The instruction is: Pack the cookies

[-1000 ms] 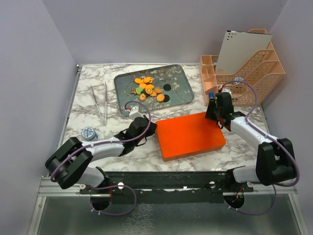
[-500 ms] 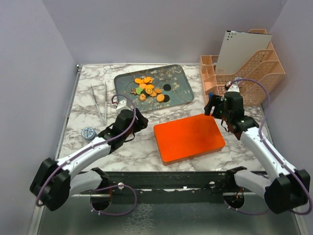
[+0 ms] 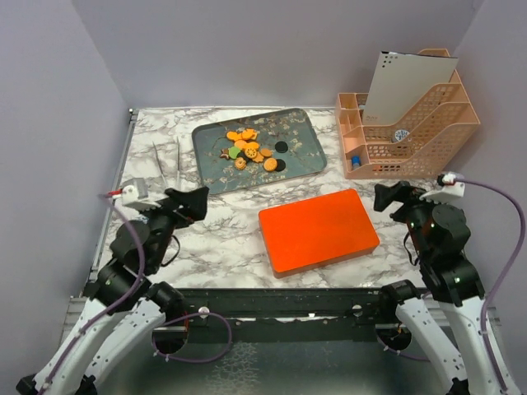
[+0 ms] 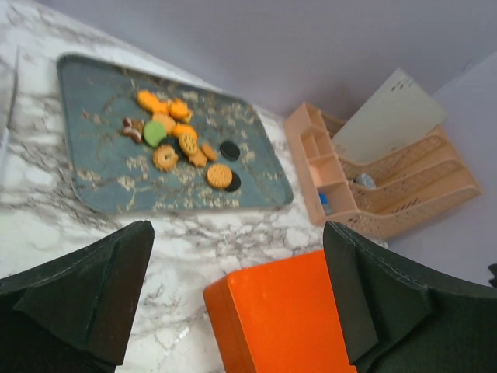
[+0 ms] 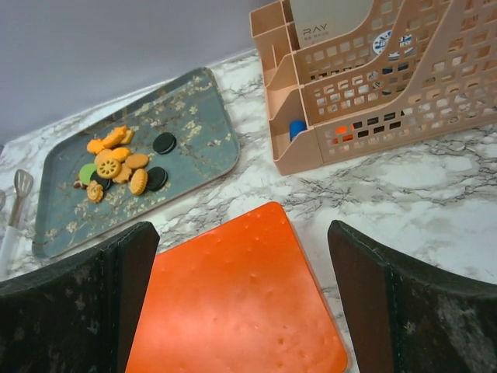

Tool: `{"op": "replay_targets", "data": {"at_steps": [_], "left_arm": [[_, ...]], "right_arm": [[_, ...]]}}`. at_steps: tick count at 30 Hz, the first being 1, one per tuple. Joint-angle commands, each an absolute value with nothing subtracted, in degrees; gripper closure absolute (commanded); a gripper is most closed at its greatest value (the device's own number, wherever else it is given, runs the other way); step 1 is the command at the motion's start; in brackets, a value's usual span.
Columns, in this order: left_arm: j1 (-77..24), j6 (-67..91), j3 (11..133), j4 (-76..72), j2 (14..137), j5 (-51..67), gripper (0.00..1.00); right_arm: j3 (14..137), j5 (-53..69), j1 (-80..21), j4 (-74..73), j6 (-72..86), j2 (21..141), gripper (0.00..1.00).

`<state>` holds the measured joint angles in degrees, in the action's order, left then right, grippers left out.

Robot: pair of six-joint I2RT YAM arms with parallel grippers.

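On the patterned tray (image 3: 300, 132) at the far side of the table (image 3: 230, 247) lie the cookies (image 3: 251, 150), heaped mid-tray and clear of its rim. Left gripper (image 3: 186, 203) and right gripper (image 3: 394, 197) gape wide, empty, flanking an orange box (image 3: 317, 230) with bare table around it. A card (image 5: 314, 33) in the pink rack (image 3: 428, 123) reads "RAY".

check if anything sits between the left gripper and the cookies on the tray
Nothing visible does. Only table and the tray rim lie between the open left gripper and the cookies; tongs lie left of that line, the orange box right.
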<state>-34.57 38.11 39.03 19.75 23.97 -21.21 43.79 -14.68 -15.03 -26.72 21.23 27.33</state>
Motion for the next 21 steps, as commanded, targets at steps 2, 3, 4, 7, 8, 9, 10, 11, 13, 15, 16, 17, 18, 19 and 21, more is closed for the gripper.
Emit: {"op": "replay_targets", "data": {"at_steps": [2, 3, 4, 7, 8, 9, 10, 11, 13, 15, 16, 17, 18, 19, 21], "left_arm": [[-34.34, 25.32, 40.26, 23.90, 12.52, -29.09, 0.01], [-34.36, 23.63, 40.11, 23.78, 10.71, -29.65, 0.01], [-34.36, 22.17, 39.88, 23.62, 9.11, -30.00, 0.01], [-34.37, 18.99, 37.93, 22.70, 4.70, -29.70, 0.01], [-34.37, 18.79, 37.17, 22.35, 3.50, -29.54, 0.01], [-34.37, 18.61, 36.46, 21.92, 2.58, -29.28, 0.01], [-34.37, 18.37, 35.93, 21.55, 1.92, -29.07, 0.01], [-34.29, 18.11, 35.69, 21.46, 1.58, -29.09, 0.01], [-34.27, 17.36, 35.81, 21.80, 1.47, -28.90, 0.01], [-34.28, 16.14, 35.77, 22.41, 1.34, -27.82, 0.01], [-34.28, 15.94, 35.68, 22.54, 1.21, -27.55, 0.01], [-34.28, 15.98, 35.56, 22.54, 1.04, -27.72, 0.01], [-34.28, 15.99, 35.37, 22.31, 0.91, -28.11, 0.01], [-34.28, 15.92, 35.26, 21.97, 0.81, -28.39, 0.01], [-34.28, 15.91, 35.06, 21.32, 0.82, -28.88, 0.01]], "right_arm": [[39.52, -18.45, -15.16, -30.90, 22.42, 18.06, 0.01], [39.00, -18.65, -15.15, -30.82, 22.56, 16.51, 0.00], [38.49, -18.91, -15.14, -30.60, 22.77, 15.19, 0.00], [37.45, -19.63, -15.13, -29.74, 23.05, 11.88, 0.00], [37.38, -20.03, -15.12, -29.74, 23.22, 10.80, 0.00], [37.31, -20.44, -15.12, -29.83, 23.42, 10.08, 0.00], [37.16, -20.86, -15.12, -29.74, 23.54, 9.43, 0.00], [36.93, -20.95, -15.16, -29.52, 23.55, 8.88, 0.00], [36.27, -21.01, -15.12, -28.98, 23.76, 7.93, 0.00], [35.90, -20.68, -15.13, -28.60, 23.67, 7.30, 0.00], [35.95, -20.52, -15.12, -28.57, 23.58, 7.14, 0.00], [36.01, -20.60, -15.16, -28.64, 23.60, 7.05, 0.00], [36.05, -20.83, -15.17, -28.72, 23.64, 6.91, 0.00], [36.04, -21.20, -15.18, -28.74, 23.72, 6.80, 0.00], [35.95, -21.68, -15.13, -28.99, 24.04, 6.60, 0.01]]}}
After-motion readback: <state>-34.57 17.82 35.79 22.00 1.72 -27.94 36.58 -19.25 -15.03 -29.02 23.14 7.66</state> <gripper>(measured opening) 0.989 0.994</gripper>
